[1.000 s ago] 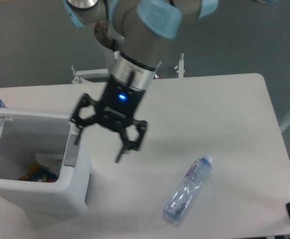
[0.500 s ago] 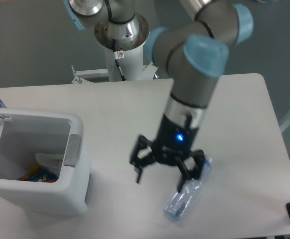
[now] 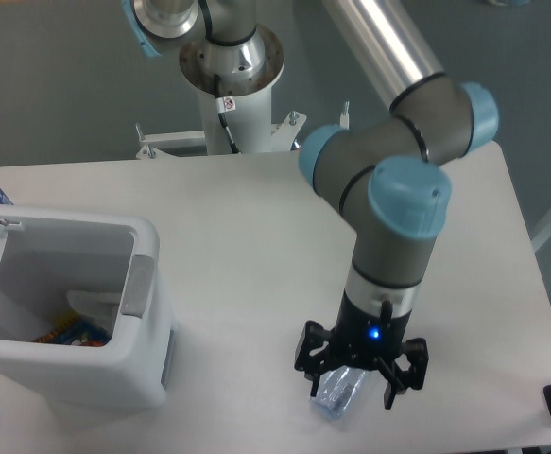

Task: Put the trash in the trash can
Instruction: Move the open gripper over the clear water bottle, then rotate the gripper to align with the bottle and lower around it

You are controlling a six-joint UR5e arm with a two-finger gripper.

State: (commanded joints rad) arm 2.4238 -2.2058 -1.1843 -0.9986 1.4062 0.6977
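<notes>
The arm is swinging away from the trash can point(image 3: 147, 284) & dropping onto the water bottle point(image 3: 339, 392): 1 s ago the gripper point(image 3: 361, 374) was hanging by the bin's rim, 0.5 s ago it was over the bottle's upper end, now it's hovering well above the bottle's lower end near the table's front edge. Fingers are spread wide above the bottle, not yet closing, so nothing's in its hold. Prob. means the bottle pick is starting. Inside the open bin, some litter is already lying at the bottom; can't tell if the wrapper is among it.

The table point(image 3: 256, 208) is plain white & matte, w/ a rounded corner at far right. Behind it, grey floor & the robot's base pedestal point(image 3: 230, 85).
</notes>
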